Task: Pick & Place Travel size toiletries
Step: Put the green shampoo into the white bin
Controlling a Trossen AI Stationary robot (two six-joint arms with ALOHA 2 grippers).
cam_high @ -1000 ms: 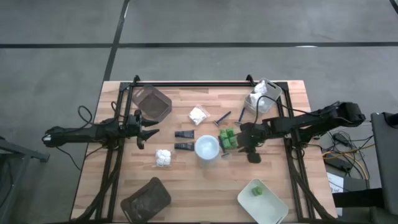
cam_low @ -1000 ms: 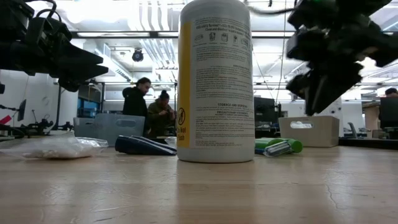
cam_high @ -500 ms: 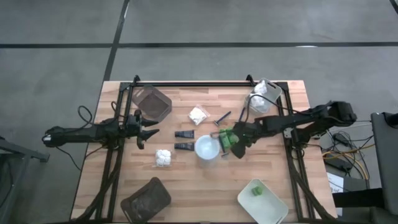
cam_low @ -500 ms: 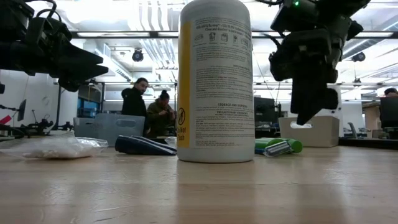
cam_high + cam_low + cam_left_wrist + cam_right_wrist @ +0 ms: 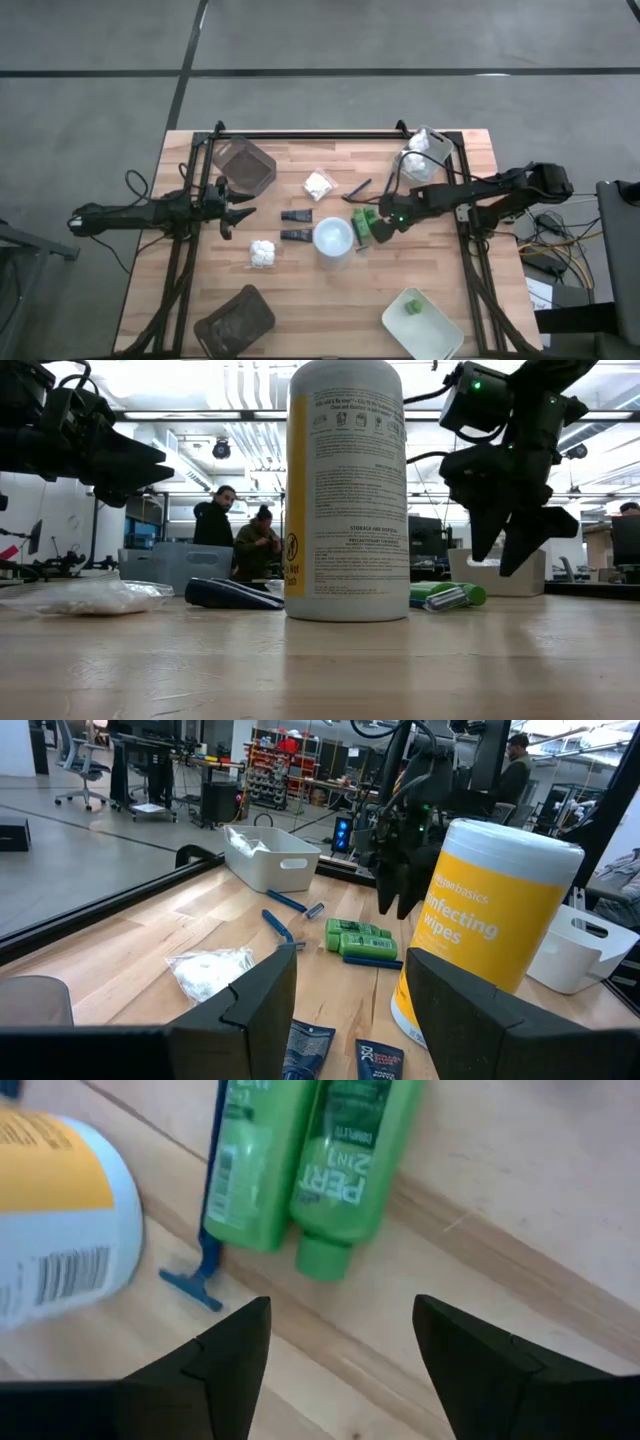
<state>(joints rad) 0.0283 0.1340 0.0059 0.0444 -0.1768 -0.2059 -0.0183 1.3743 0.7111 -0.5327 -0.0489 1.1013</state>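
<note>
Two green bottles [image 5: 300,1160] lie side by side on the table, and a blue razor [image 5: 212,1210] lies against them. My right gripper [image 5: 340,1355] hovers open just above them, pointing steeply down and touching nothing; in the low view it [image 5: 512,545] hangs clear of the table. The yellow white-capped bottle [image 5: 333,238] stands upright right beside the green ones. White packets [image 5: 318,185] [image 5: 262,252], dark tubes [image 5: 295,225] and another razor [image 5: 357,188] lie around it. My left gripper [image 5: 238,210] waits open at the table's left, level.
Brown trays sit at the far left [image 5: 245,165] and near left [image 5: 235,318]. A white tray [image 5: 435,330] at the near right holds a green piece [image 5: 412,307]; another white tray [image 5: 420,160] is at the far right. People stand in the room beyond [image 5: 235,525].
My right gripper has rolled about its own pointing line and opened its fingers wide. Its fingers have shifted a little toward the table's far side, over the green bottles. Nothing on the table has moved.
</note>
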